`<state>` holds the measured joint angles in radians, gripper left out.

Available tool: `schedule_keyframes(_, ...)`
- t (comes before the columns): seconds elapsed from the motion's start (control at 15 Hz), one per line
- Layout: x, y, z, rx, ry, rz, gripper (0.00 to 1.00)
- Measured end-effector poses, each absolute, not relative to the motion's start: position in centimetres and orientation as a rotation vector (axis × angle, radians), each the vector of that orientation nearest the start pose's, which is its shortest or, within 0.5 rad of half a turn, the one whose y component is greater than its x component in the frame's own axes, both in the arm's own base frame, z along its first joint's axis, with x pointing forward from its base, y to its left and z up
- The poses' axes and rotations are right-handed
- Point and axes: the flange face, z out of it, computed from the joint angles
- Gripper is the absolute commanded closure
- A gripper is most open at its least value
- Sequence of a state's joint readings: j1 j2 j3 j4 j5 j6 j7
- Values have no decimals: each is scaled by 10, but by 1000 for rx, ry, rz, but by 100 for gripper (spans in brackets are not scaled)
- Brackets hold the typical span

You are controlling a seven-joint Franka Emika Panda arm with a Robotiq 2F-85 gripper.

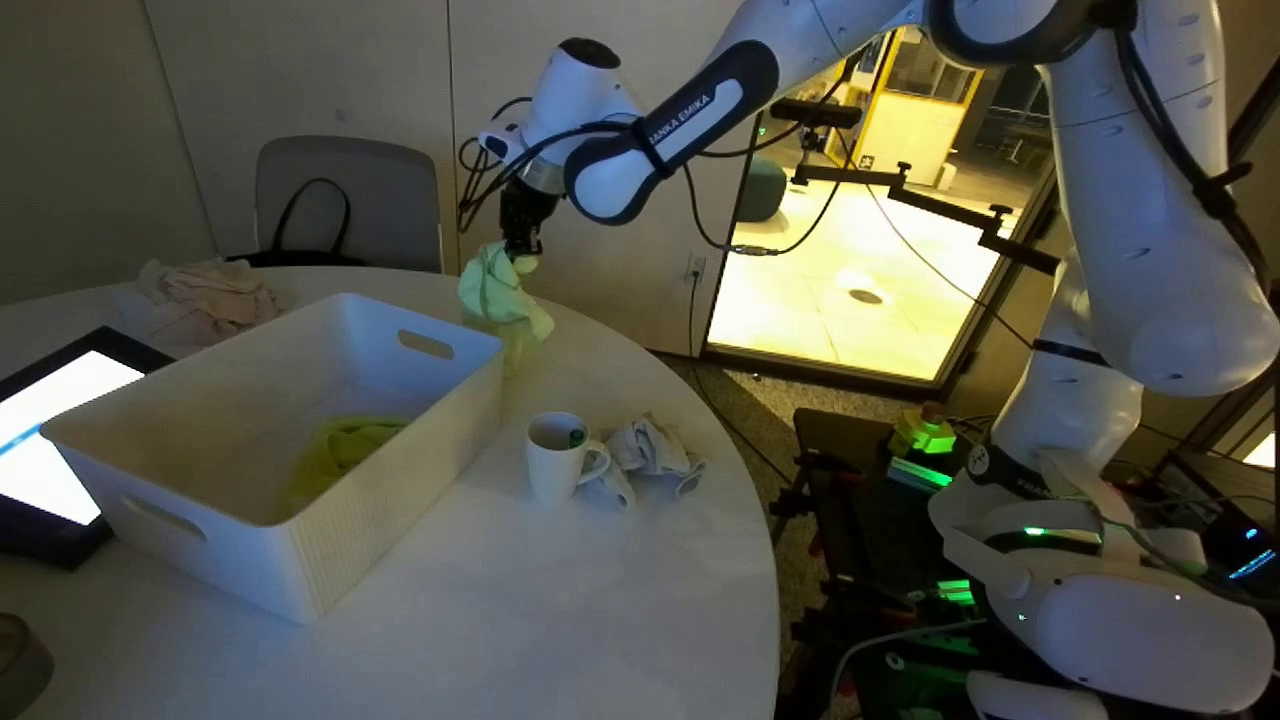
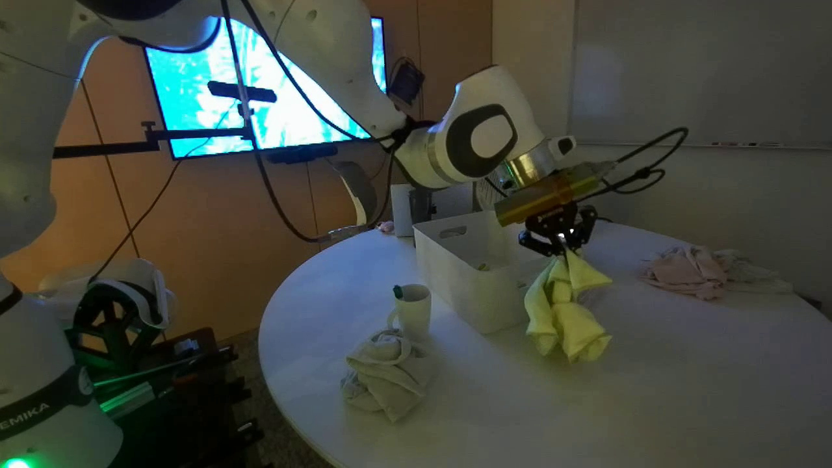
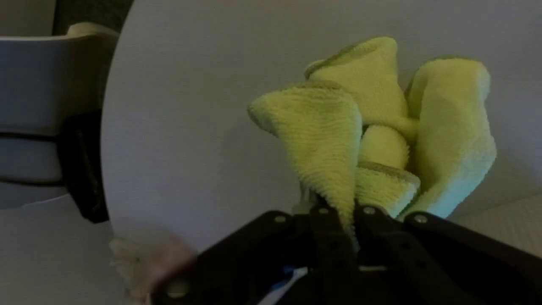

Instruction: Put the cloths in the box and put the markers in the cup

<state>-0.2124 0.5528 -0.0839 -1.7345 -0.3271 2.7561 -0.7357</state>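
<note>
Gripper (image 2: 563, 247) clamped on a yellow-green cloth (image 2: 571, 328), which hangs outside the box (image 2: 471, 296), at its four o'clock in an exterior view. Wrist view gives the pinched fold up close, box only as a ribbed sliver at four o'clock. Second yellow-green cloth (image 1: 345, 450) lies inside the box, plain in an exterior view. In both exterior views: cup (image 1: 550, 480), green-ended marker (image 1: 577, 437) in it. Grey-white cloth (image 1: 655, 447) sits beside it, three o'clock in an exterior view; contact unclear.

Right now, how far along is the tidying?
Looks done: a yellow-green cloth in the box; likely a marker, green end showing, in the cup. In hand: the gripper pinches another yellowish cloth outside the box. Left: boxing that, then probably the greyish cloth by the cup, perhaps the pinkish pile.
</note>
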Motion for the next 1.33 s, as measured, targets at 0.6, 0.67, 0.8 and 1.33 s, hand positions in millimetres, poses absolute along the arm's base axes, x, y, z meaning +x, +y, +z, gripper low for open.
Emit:
schedule_keyframes(0.6,652,-145,414,-3339,-1342,-904,98)
schedule_keyframes(0.67,648,-144,423,-3352,-1344,-922,98)
schedule_keyframes(0.8,642,-143,438,-3383,-1344,-956,98)
schedule_keyframes(1.33,641,-95,459,-3336,-1459,-1075,98)
